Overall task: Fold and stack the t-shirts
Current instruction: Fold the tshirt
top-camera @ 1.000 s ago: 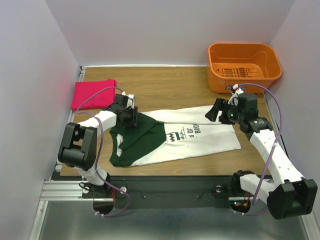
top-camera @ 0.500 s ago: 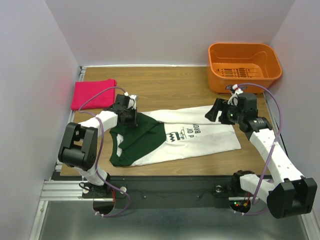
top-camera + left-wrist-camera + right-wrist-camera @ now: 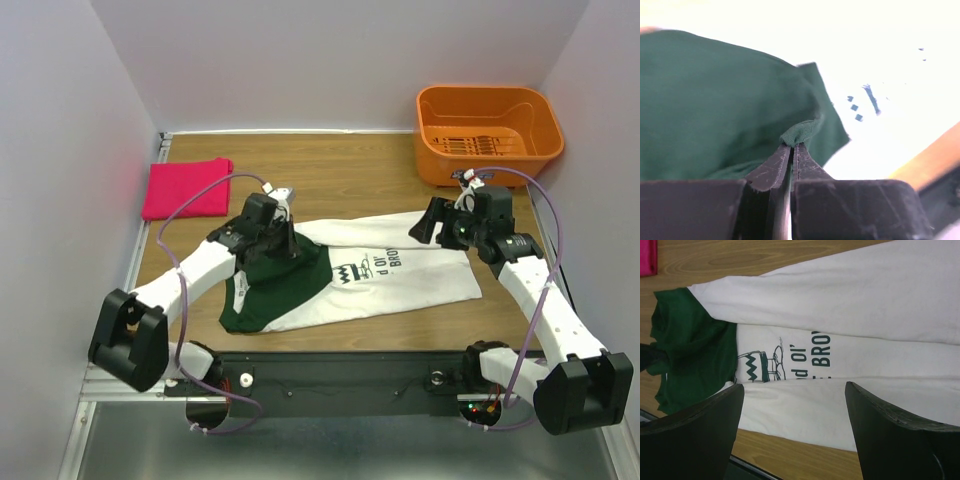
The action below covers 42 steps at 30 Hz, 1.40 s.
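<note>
L gripper [image 3: 792, 146] pinches white cloth tee w/ dark green sleeves [image 3: 400, 275]; R gripper [image 3: 794, 387] hangs spread.
Tee lies flat mid wooden table [image 3: 330, 165], L jaws pressed together on a green sleeve fold. R jaws wide apart by tee's far-right edge. Folded pink-red cloth tee [image 3: 185, 187] sits far-left corner; orange plastic basket [image 3: 490, 92] far-right.

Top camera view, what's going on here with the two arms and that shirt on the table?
The left gripper is shut on a pinch of dark green fabric of the white t-shirt with green sleeves, which lies partly folded. The right gripper hovers open over the shirt's far right edge, holding nothing. The bright pink-red t-shirt lies folded at the far left corner, and the orange plastic basket sits at the far right.
</note>
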Each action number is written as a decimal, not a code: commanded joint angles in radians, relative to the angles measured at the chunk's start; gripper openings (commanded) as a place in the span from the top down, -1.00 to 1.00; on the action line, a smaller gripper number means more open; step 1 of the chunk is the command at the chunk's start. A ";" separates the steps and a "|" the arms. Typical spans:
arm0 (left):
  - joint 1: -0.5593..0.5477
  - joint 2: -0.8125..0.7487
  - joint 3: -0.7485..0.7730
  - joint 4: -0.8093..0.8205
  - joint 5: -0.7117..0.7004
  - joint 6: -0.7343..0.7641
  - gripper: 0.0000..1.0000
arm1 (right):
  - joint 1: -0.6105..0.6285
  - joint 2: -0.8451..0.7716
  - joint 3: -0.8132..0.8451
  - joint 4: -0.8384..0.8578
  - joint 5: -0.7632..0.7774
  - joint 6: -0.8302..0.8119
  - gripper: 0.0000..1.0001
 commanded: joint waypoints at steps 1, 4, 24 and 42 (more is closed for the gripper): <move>-0.103 -0.094 -0.076 -0.018 -0.026 -0.199 0.92 | -0.001 -0.005 0.008 0.005 -0.030 0.007 -0.76; -0.208 -0.127 -0.110 -0.007 -0.041 -0.279 0.89 | -0.003 0.002 0.003 0.005 -0.062 0.007 -0.76; -0.364 -0.334 -0.174 -0.348 -0.474 -0.755 -0.51 | 0.200 0.173 -0.005 0.021 -0.114 0.065 -0.72; -0.260 -0.314 -0.340 -0.362 -0.458 -0.801 -0.37 | 0.593 0.517 0.084 0.181 -0.015 0.272 -0.03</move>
